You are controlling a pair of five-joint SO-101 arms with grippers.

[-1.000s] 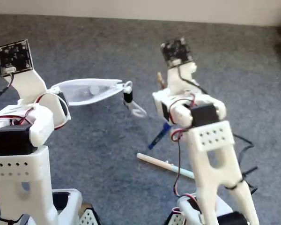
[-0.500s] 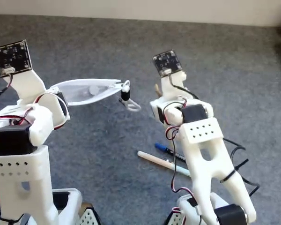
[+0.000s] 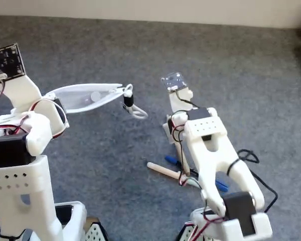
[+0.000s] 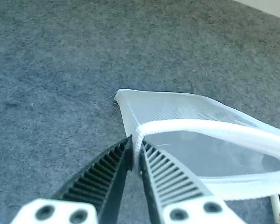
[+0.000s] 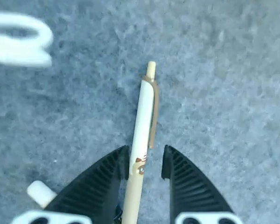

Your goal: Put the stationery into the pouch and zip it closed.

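Right arm has dropped from a raised pose to low over the grey carpet (image 3: 90, 150), its camera board now well below where it was a second ago. The right gripper (image 5: 145, 151) has its jaws spread a bit wider than the cream click pen with a tan clip (image 5: 143, 116). That pen sits between the jaws, touching one finger with a gap to the other, so it looks bracketed and not pinched. The blue pen (image 3: 170, 160) was tilted beside that gripper a second ago and now lies flat on the carpet, partly under the right arm. It is touching or just beside the long off-white stick pen (image 3: 163, 170), which has not moved. The left gripper (image 4: 136, 145) stays pressed together on the white zip edge of the translucent white mesh pouch (image 3: 85, 98) and has shifted it slightly sideways. The pouch is held out level, and its black-and-white zip pull (image 3: 132, 107) dangles at the far end. Judgement: all three pens are still outside the pouch and well apart from its mouth, so the task is at an early stage. The right arm needs a firm grip on the cream pen before any lift, or the pen may slip.
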